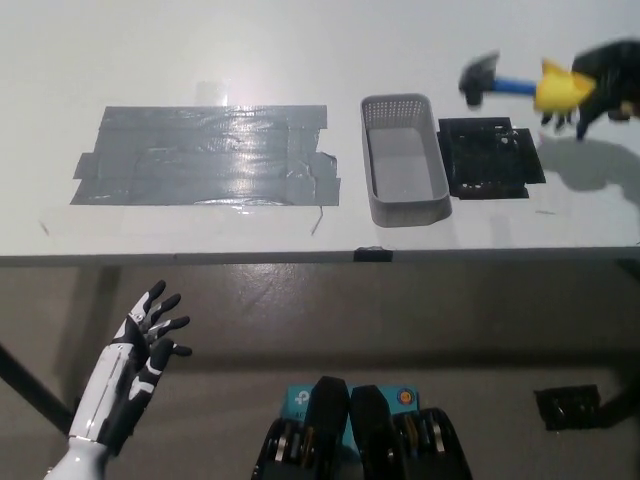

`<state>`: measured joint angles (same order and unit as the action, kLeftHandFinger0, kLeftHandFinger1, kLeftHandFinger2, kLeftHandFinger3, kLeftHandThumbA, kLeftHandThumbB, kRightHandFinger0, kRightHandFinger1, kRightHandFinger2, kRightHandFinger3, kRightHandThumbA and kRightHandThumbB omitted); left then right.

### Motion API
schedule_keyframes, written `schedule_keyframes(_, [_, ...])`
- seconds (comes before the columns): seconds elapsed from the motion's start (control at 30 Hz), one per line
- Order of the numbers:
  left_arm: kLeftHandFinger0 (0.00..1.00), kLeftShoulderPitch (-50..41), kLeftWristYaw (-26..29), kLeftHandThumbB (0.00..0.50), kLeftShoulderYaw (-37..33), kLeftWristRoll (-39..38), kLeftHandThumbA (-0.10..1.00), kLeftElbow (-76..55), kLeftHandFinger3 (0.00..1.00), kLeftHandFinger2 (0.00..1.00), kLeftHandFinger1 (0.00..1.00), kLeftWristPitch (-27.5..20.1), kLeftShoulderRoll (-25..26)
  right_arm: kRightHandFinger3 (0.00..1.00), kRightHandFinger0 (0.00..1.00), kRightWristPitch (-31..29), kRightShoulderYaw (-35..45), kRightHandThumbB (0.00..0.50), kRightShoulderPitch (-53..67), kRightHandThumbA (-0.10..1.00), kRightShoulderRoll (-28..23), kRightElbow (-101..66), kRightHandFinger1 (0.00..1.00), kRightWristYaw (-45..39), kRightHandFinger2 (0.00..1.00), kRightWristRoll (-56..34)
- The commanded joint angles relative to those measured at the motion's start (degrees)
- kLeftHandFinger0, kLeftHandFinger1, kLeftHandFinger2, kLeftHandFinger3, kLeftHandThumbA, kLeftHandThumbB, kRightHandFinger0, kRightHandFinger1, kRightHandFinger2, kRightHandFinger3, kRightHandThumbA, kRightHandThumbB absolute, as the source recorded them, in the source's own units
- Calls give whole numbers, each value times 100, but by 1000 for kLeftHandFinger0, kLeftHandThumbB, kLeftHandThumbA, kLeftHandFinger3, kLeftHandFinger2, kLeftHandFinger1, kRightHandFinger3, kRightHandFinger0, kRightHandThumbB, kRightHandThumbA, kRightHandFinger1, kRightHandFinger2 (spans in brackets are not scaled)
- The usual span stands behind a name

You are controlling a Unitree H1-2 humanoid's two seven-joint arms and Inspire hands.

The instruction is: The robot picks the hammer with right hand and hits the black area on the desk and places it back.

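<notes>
**Hammer held above the black patch at the desk's far right**

A white desk (300,40) fills the upper half of the view, its front edge running straight across the middle; below it lies a dull grey-brown floor. One broad patch of grey tape (205,155) is stuck on the desk's left half. One grey perforated basket (403,160) stands to its right, and one black area (490,158) lies just beside the basket on the far side from the tape.

The black right hand (605,78) reaches in from the right edge, grasping the one hammer (520,85) by its yellow grip. The blue shaft points toward picture left and the dark head hangs over the desk just beyond the black area's far edge, apart from the surface.

The white left hand (148,335) rests below the desk edge at lower left, fingers spread and holding nothing.
</notes>
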<state>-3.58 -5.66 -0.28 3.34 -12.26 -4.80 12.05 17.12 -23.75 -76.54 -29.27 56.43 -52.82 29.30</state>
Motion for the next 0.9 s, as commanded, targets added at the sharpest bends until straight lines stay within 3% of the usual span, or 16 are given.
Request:
schedule_keyframes(0.0, [666, 2, -64, 73, 20, -73, 901, -239, 1000, 944, 841, -123, 51, 635, 7, 396, 672, 181, -852, -100, -320, -159, 461, 441, 860, -510])
schedule_keyframes(0.1, [662, -53, -62, 98, 23, -57, 908, -266, 1000, 933, 833, -104, 58, 555, 30, 415, 984, 162, -682, -100, -245, 116, 460, 854, 812, -548])
schedule_keyframes(0.17, [664, -47, -78, 92, 27, -103, 908, -263, 1000, 931, 832, -94, 60, 627, 0, 341, 1133, 147, -601, -100, -198, 363, 361, 1118, 720, -586])
schedule_keyframes(0.3, [654, -67, -62, 88, 25, -82, 908, -245, 1000, 923, 818, -154, 56, 525, 0, 236, 1403, 129, -412, -100, -94, 762, 289, 1456, 675, -752])
schedule_keyframes(0.4, [656, -75, -71, 81, 25, -94, 906, -273, 1000, 923, 812, -128, 63, 439, 0, 75, 1511, 160, -251, -100, -18, 1068, 293, 1980, 692, -758])
schedule_keyframes(0.47, [655, -70, -68, 71, 22, -83, 901, -262, 1000, 922, 809, -148, 66, 435, 0, 151, 1708, 187, -145, -100, 45, 1165, 304, 2425, 696, -842])
schedule_keyframes(0.5, [653, -73, -65, 73, 27, -89, 899, -258, 1000, 919, 805, -130, 62, 750, 23, 144, 1933, 186, -61, -100, 112, 1358, 354, 3022, 709, -956])
schedule_keyframes(0.53, [652, -73, -65, 74, 28, -94, 898, -255, 1000, 918, 803, -127, 62, 782, 1, 143, 2032, 188, -46, -100, 130, 1420, 276, 3155, 562, -1021])
schedule_keyframes(0.57, [650, -94, -68, 79, 32, -97, 899, -269, 1000, 912, 800, -119, 68, 882, 501, 127, 2447, 173, 20, -12, 142, 1580, 751, 3008, 988, -1455])
schedule_keyframes(0.6, [644, -103, -63, 79, 34, -88, 901, -271, 1000, 901, 793, -126, 69, 1000, 955, 63, 2430, 238, 62, 216, 115, 1602, 1000, 2628, 1000, -1492])
schedule_keyframes(0.67, [636, -108, -64, 79, 22, -65, 905, -284, 1000, 890, 785, -114, 67, 1000, 1000, -124, 2430, 377, 246, 481, 163, 1465, 1000, 2497, 1000, -1372])
schedule_keyframes(0.7, [634, -71, -75, 78, 14, -67, 905, -293, 1000, 887, 783, -82, 71, 1000, 1000, -122, 2565, 410, 279, 497, 188, 1404, 1000, 2607, 1000, -1465])
schedule_keyframes(0.8, [615, -29, -62, 74, 15, -25, 909, -262, 1000, 866, 761, -128, 81, 1000, 1000, -265, 2678, 390, 357, 559, 263, 1264, 1000, 2729, 1000, -1526])
schedule_keyframes(0.87, [611, -27, -82, 80, 2, -38, 912, -267, 1000, 855, 749, -94, 84, 1000, 1000, -409, 2746, 432, 394, 593, 304, 1288, 1000, 2802, 1000, -1594])
